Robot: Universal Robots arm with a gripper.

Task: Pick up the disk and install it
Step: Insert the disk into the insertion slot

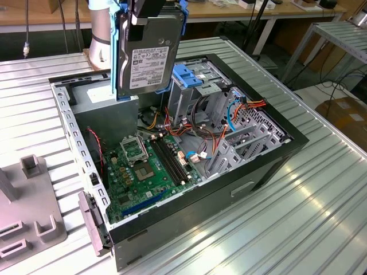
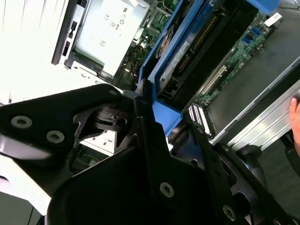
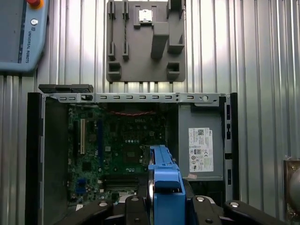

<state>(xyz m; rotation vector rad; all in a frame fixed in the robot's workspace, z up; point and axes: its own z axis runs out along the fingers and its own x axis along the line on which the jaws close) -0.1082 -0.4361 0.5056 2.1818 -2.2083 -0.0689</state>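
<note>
On the exterior view's left you have one grey fixture plate (image 1: 23, 206) lying on the ribbed metal table (image 1: 298, 223), just beside the open computer case (image 1: 275, 150). There is one case, lid off, with one green motherboard (image 1: 149, 172) flat on its floor.

At the case's rear left corner sits one grey power supply (image 1: 106, 114). The disk (image 1: 146, 54) hangs directly above it, upright, clear of the case, with its labelled face toward the camera and two blue side rails running down its edges. Your gripper (image 1: 146, 11) is clamped on the disk's upper end. In the first wrist view the gripper (image 3: 164, 206) has a black finger on each side of the disk's (image 3: 164, 180) blue rail.

Just to the right of the disk, one broad blue latch piece (image 1: 192, 77) stands on top of the metal drive cage (image 1: 221, 109). A bundle of orange and red cables (image 1: 200, 134) crosses the space beneath and beside it, between the motherboard and the cage. These are the nearest obstacles to the held disk.

Far right, off the table, one cardboard box (image 1: 347, 114) rests on the floor.

In the first wrist view, one teach pendant (image 3: 18, 37) lies on the table, near the fixture plate (image 3: 145, 47).
</note>
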